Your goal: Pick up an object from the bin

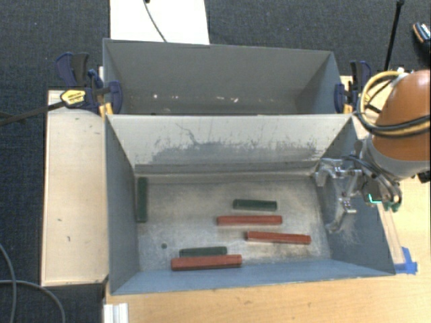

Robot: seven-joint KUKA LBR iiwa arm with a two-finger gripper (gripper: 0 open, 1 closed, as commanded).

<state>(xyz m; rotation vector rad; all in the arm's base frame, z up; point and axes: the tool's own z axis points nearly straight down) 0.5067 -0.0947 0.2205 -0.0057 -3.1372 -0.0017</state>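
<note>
Grey metal bin (pixel 222 143): our gripper (pixel 339 221) hangs just past the red stick (pixel 278 237)'s right end, fingers apart and empty. We reckon it's lining up.

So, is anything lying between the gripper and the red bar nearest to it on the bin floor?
Nothing visible does. The gripper is by the right wall of the bin; the nearest red bar lies on the floor toward the view's left of it, with only bare floor between.
</note>
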